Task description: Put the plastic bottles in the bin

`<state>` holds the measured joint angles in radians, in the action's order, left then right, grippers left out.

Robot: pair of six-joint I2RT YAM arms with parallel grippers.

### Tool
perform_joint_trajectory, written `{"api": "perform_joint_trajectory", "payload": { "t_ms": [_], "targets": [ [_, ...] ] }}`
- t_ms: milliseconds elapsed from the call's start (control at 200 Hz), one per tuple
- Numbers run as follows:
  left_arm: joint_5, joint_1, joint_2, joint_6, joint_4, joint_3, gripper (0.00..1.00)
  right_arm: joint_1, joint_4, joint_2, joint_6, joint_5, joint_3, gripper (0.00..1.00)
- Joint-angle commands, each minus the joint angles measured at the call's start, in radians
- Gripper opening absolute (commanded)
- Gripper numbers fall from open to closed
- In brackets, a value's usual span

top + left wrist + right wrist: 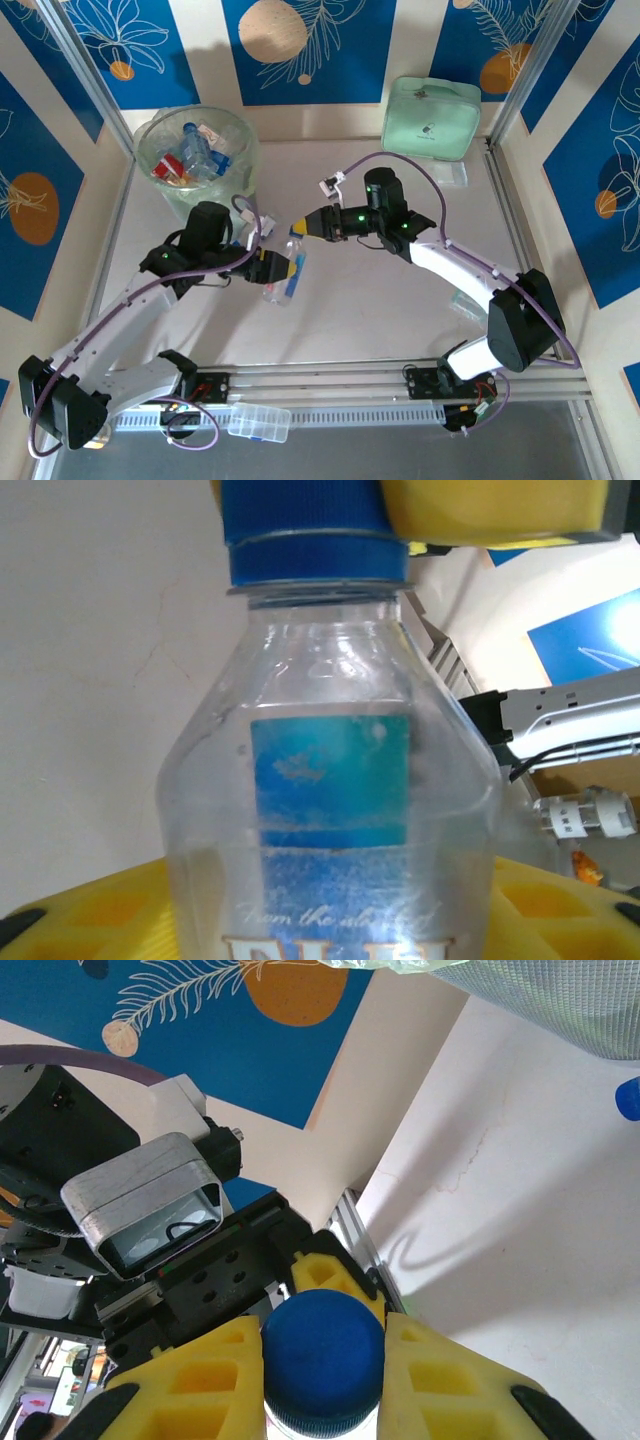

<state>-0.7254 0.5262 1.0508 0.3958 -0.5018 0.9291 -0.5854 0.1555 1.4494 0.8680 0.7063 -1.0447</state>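
Note:
A clear plastic bottle (284, 272) with a blue cap and blue label hangs over the middle of the table between both arms. My right gripper (300, 228) is shut on its blue cap (322, 1355), one yellow finger on each side. My left gripper (281, 265) is round the bottle's body (330, 780), and its yellow fingers (90, 915) lie against both sides. The right gripper's yellow finger (490, 510) shows beside the cap in the left wrist view. The bin (240, 135) stands at the back left with several bottles (195, 152) inside.
A mint-green pouch (430, 118) lies at the back right. A flat clear lidded box (258, 422) rests on the front rail by the left arm's base. Aluminium rails (505, 200) edge the table. The bin's wall (560, 1000) shows at the top right of the right wrist view.

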Motion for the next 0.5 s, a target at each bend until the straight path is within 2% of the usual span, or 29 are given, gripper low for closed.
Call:
{"api": "perform_joint_trajectory", "payload": {
  "t_ms": [0, 55, 135, 205, 290, 325, 495],
  "targets": [
    [0.011, 0.009, -0.005, -0.016, 0.016, 0.014, 0.48, -0.017, -0.031, -0.019, -0.008, 0.001, -0.006, 0.00],
    [0.011, 0.009, -0.010, -0.017, 0.015, 0.016, 0.46, -0.017, -0.036, -0.015, -0.009, -0.002, -0.009, 0.00],
    [0.012, 0.008, -0.018, -0.017, 0.013, 0.017, 0.44, -0.017, -0.044, -0.014, -0.013, -0.009, -0.015, 0.06],
    [0.020, 0.010, -0.027, -0.016, 0.012, 0.019, 0.43, -0.017, -0.057, -0.017, -0.019, -0.024, -0.021, 0.23],
    [0.042, 0.009, -0.042, -0.014, 0.011, 0.020, 0.41, -0.016, -0.089, -0.028, -0.037, -0.050, -0.030, 0.50],
    [0.056, 0.009, -0.050, -0.011, 0.011, 0.019, 0.40, -0.015, -0.107, -0.037, -0.045, -0.066, -0.031, 0.58],
    [0.124, 0.009, -0.103, 0.011, 0.012, 0.025, 0.33, 0.006, -0.184, -0.096, -0.080, -0.173, -0.028, 0.74]
  ]
}}
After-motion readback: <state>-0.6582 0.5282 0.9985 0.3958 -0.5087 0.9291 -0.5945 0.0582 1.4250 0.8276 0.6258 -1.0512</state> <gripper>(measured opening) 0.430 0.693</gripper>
